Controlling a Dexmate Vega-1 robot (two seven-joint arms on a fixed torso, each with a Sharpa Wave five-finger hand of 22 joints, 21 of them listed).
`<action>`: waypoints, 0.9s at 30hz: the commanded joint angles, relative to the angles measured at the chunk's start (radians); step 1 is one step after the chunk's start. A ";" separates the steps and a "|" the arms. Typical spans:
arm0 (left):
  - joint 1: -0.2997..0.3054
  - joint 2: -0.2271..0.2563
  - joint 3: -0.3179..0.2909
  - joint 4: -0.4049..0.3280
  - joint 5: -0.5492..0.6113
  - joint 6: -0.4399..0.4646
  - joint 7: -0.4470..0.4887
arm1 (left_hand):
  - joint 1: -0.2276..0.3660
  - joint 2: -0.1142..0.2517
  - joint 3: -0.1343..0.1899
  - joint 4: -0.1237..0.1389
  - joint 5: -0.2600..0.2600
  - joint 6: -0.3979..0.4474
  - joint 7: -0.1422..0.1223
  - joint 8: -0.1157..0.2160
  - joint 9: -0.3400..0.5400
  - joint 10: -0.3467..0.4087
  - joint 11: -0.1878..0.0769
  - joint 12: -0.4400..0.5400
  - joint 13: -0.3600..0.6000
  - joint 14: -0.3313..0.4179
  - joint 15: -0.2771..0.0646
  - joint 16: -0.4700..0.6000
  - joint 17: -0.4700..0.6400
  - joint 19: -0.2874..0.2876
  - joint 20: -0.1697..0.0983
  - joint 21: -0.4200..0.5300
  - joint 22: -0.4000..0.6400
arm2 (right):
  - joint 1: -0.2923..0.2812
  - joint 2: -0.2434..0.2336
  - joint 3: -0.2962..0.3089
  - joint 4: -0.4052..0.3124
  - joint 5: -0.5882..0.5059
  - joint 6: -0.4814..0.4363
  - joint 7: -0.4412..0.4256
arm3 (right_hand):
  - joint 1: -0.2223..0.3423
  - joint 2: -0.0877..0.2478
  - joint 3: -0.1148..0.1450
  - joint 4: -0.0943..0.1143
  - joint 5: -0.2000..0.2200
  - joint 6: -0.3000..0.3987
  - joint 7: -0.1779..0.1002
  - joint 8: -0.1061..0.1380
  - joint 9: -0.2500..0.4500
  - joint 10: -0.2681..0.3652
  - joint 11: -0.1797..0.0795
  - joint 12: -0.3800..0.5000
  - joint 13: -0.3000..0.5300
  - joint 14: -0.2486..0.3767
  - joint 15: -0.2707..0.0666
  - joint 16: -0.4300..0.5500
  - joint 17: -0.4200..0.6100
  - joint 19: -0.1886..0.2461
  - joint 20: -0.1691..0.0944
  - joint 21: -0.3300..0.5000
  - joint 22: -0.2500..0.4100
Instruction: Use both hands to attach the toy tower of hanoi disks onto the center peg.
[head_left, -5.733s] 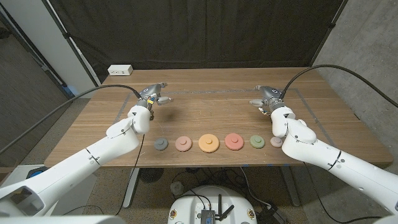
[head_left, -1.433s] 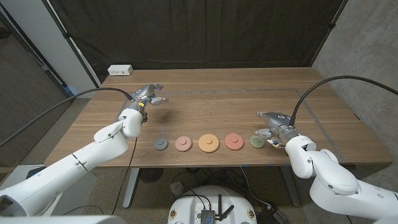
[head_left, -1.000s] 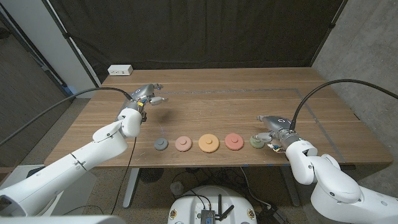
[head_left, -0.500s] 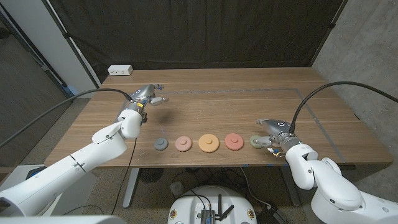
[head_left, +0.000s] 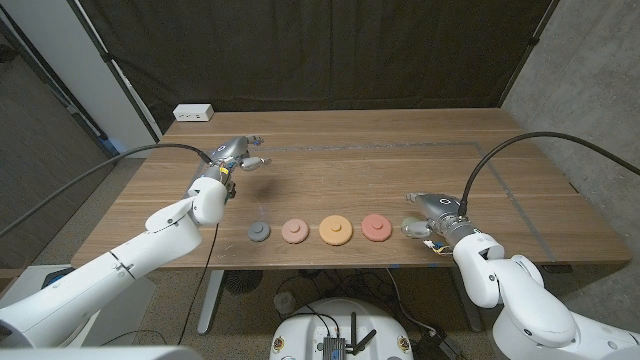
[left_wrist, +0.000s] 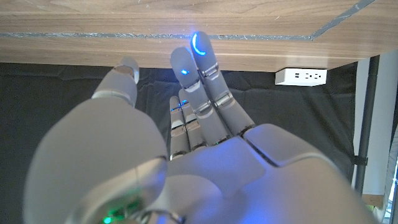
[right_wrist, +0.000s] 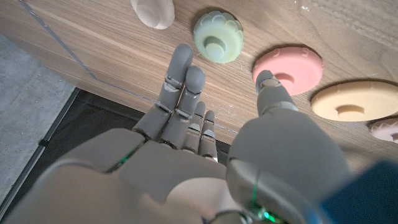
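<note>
Backdrop: dark curtain (head_left: 320, 50) behind your wooden table (head_left: 340, 170), with a white power strip (head_left: 194, 113) at the far left corner and grey tape lines (head_left: 380, 147) marking the top.
Disk row: along the near edge you have the grey disk (head_left: 259, 232), pale pink disk (head_left: 294, 231), orange disk (head_left: 334, 230) and red disk (head_left: 376, 227), lying apart in a line.
Green disk: your right hand is over it from the head camera, with just a sliver of the green disk (right_wrist: 217, 36) peeking out; the right wrist view shows it whole, flat on the wood, just past your fingertips.
Small pale disk: the whitish disk (right_wrist: 153, 12) sits at the row's right end, cut off by the frame edge in the wrist view and hidden behind your arm from above.
Right hand: your right hand (head_left: 425, 212) is low over the green disk, fingers (right_wrist: 184, 81) straight and apart, holding nothing; thumb tip over the green disk, contact hard to judge.
Left hand: your left hand (head_left: 240, 153) is well back from the row, fingers extended and empty.
Peg: I can't make out a separate center peg; each disk has a raised hub.
</note>
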 joint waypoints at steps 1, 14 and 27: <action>0.019 0.013 -0.016 0.004 -0.013 -0.033 -0.005 | 0.001 -0.001 -0.004 0.001 0.005 0.012 0.000 -0.001 0.004 0.011 0.001 -0.002 0.006 0.008 -0.032 0.004 0.000 0.003 -0.091 0.008 0.001 | 0.018 0.083 -0.030 0.017 -0.161 0.036 0.154 | 0.006 0.000 -0.004 0.003 -0.004 -0.004 0.000 0.000 0.005 0.001 -0.002 0.008 0.002 -0.002 -0.118 0.005 0.000 -0.004 -0.127 0.007 0.000; 0.054 0.030 -0.040 0.005 -0.030 -0.065 0.003 | 0.002 0.001 -0.007 0.001 0.005 0.013 0.000 -0.003 0.004 0.014 0.003 -0.004 0.008 0.007 -0.032 0.008 -0.003 0.000 -0.091 0.015 -0.004 | -0.026 0.200 0.014 0.049 -0.321 0.131 0.313 | 0.005 0.001 -0.013 0.006 -0.007 -0.014 0.004 0.002 0.004 -0.004 0.000 0.007 0.002 -0.009 -0.118 -0.004 -0.024 -0.010 -0.126 0.011 -0.002; 0.073 0.038 -0.059 0.018 -0.042 -0.103 0.010 | 0.003 0.003 -0.009 0.001 0.006 0.015 0.002 -0.004 0.005 0.017 0.004 -0.006 0.010 0.007 -0.032 0.013 -0.005 -0.002 -0.091 0.021 -0.009 | -0.074 0.341 0.075 0.095 -0.450 0.240 0.401 | 0.003 0.004 -0.020 0.008 -0.007 -0.026 0.016 0.001 0.003 -0.011 0.007 0.006 0.001 -0.001 -0.118 0.005 -0.028 -0.011 -0.126 0.014 -0.004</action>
